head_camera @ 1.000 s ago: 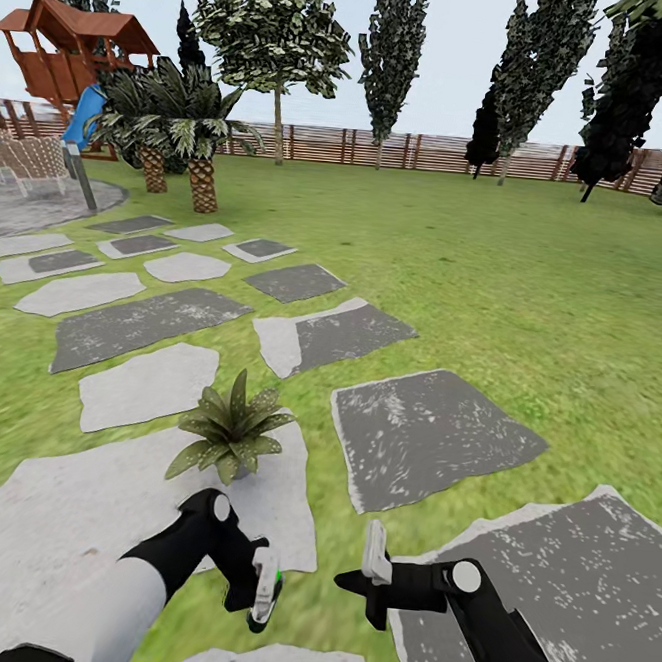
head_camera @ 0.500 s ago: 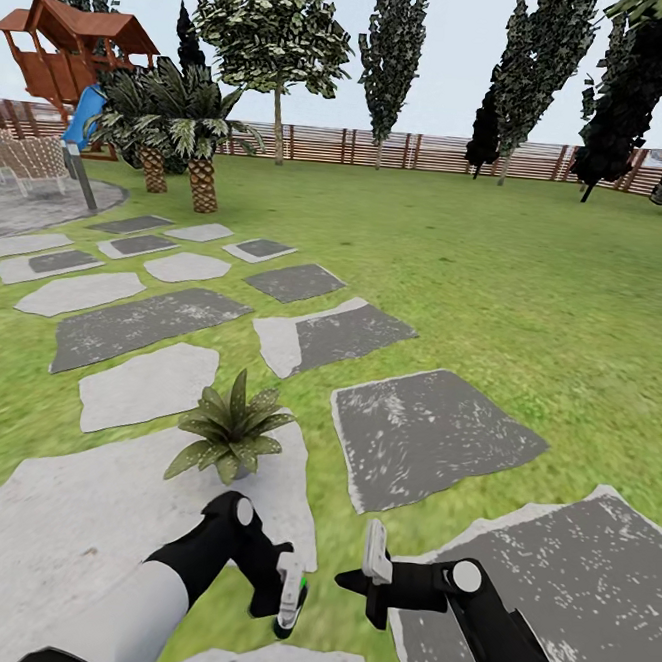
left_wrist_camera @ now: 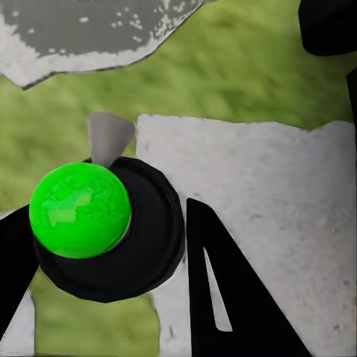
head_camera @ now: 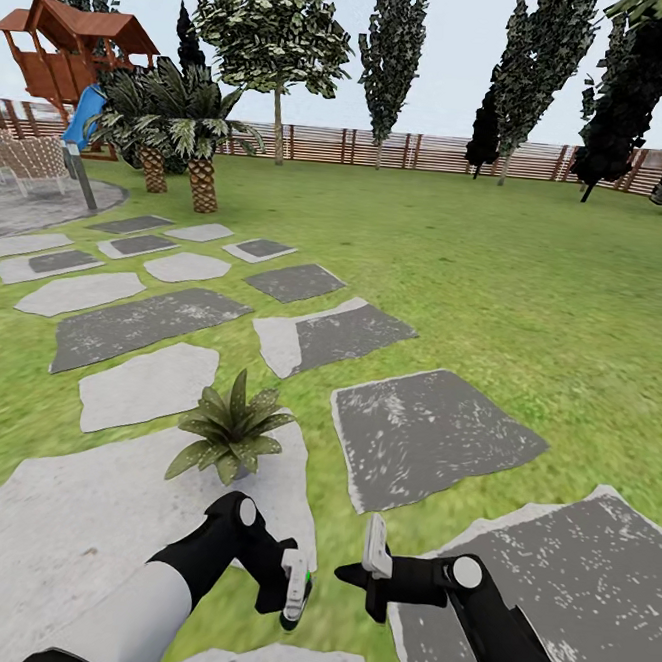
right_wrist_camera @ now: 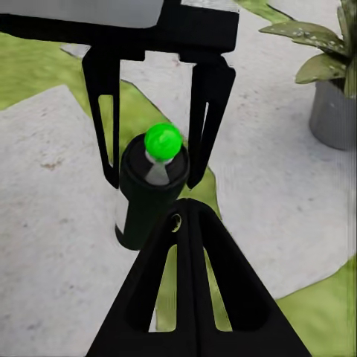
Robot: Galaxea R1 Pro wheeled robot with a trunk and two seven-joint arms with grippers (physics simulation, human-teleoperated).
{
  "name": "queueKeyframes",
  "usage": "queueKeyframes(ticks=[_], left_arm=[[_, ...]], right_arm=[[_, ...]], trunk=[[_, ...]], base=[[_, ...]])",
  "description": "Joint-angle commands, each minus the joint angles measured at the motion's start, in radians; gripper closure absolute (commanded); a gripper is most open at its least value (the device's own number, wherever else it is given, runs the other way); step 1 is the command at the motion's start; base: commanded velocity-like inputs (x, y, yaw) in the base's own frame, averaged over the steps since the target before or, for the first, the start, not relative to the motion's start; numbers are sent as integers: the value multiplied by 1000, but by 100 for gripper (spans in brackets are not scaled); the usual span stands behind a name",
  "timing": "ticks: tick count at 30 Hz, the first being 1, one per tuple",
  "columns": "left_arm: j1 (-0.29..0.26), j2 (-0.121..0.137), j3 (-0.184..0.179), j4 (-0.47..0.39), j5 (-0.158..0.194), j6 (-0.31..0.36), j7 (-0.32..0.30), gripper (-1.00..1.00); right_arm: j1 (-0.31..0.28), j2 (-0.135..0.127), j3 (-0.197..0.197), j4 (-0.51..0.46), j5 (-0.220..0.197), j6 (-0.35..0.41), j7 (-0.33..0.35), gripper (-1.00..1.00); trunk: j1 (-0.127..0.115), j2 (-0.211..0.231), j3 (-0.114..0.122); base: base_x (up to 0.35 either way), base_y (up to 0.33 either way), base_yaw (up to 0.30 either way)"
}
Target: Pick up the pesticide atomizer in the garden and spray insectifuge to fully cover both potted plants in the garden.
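Observation:
My left gripper is shut on the pesticide atomizer, a dark bottle with a white band and a bright green cap. It hangs low over the grass between two pale stepping stones. The right wrist view has the atomizer upright between the left gripper's black fingers. In the left wrist view its green cap sits close up. My right gripper is just beside it, shut with nothing held, its fingertips pressed together. One potted plant stands on the pale stone ahead of the left arm; its grey pot shows near the atomizer.
Grey stepping stones lead off to the far left toward a round patio. Two palms, a grey post and a wooden play tower stand there. A slatted fence and trees close the lawn.
My left arm has carried the atomizer to the right, closer to the right gripper. The right gripper and the plant have stayed put.

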Motion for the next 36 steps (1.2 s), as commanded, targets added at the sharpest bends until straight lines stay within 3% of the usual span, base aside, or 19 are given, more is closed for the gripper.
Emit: queueKeyframes(ticks=[1, 3, 8, 13, 18, 25, 29, 36], left_arm=[[0, 0, 0, 0, -5, -5, 1, 100], [0, 0, 0, -1, -4, -6, 3, 100], [0, 0, 0, -1, 38, -7, 2, 100], [0, 0, 2, -2, 47, -8, -6, 100], [0, 0, 2, -1, 99, -9, -6, 100], [0, 0, 2, 0, 113, -8, 3, 100], [0, 0, 2, 0, 162, -9, 3, 100], [1, 0, 2, 1, 171, -9, 3, 100]], right_arm=[[-1, -1, 1, -5, 5, -6, -1, 100], [-1, 0, 1, -19, 4, 3, -1, 100], [-1, 2, 1, -38, 2, 31, 0, 100], [-1, 1, 1, -38, 3, 33, 1, 100], [-1, 1, 1, -38, 3, 33, 1, 100], [-1, 2, 1, -40, 2, 33, -1, 100], [-1, 4, 1, -41, 1, 33, -1, 100], [-1, 7, 1, -41, 0, 34, -1, 100]], trunk=[[0, 0, -1], [0, 0, -1], [0, 0, -1], [0, 0, -1], [0, 0, -1], [0, 0, -1], [0, 0, -1], [0, 0, -1]], base=[[0, 0, 0], [0, 0, 0], [0, 0, 0], [0, 0, 0], [0, 0, 0], [0, 0, 0], [0, 0, 0], [0, 0, 0]])
